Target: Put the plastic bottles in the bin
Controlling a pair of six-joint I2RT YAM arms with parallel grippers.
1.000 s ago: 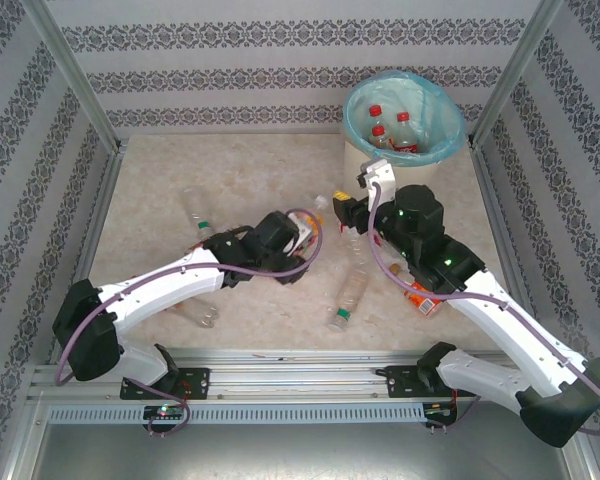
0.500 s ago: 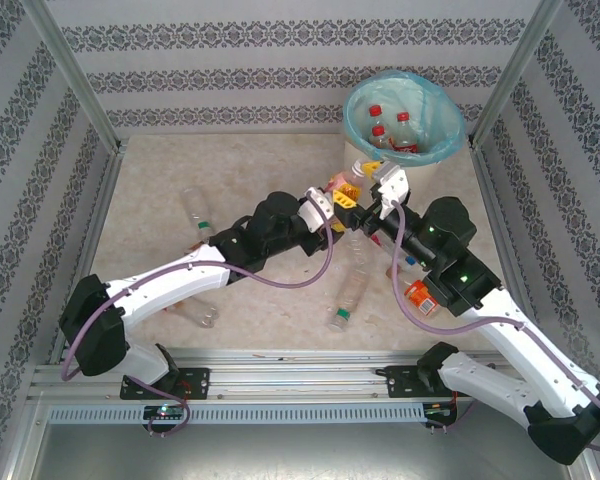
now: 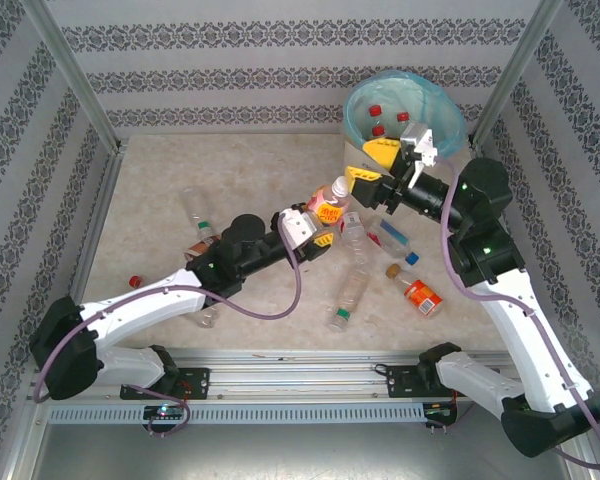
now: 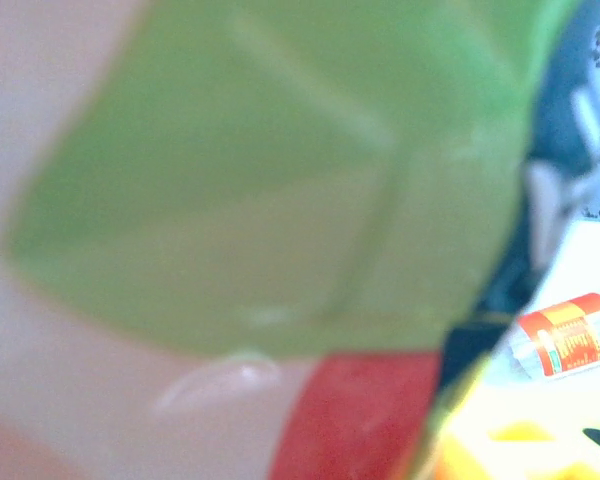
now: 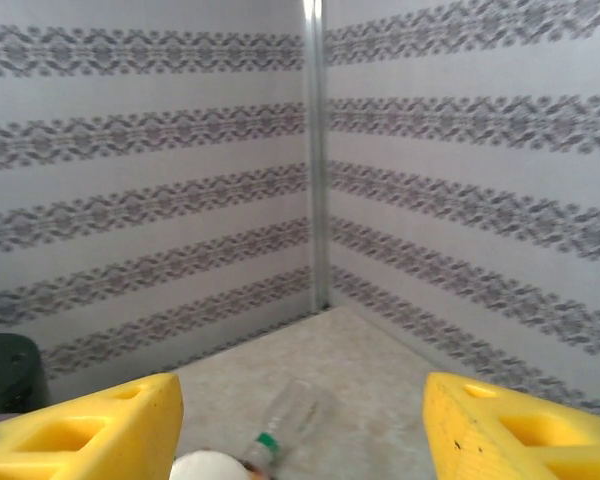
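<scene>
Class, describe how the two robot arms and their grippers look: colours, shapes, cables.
The left arm and right arm have white link shells, bulky black joints and a purple cable. The left gripper and right gripper have blocky yellow fingers.

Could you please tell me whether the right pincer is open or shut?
Open: the right pincer shows its yellow fingers wide apart.

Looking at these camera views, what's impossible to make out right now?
Left wrist view: blurred green and red shapes against the lens hide how the left tool grips the orange-label bottle.
Top view: the right tool overlaps the bin at its near side, so the bottles inside are partly hidden.
Right wrist view: a white cap is cut off by the bottom edge.
</scene>
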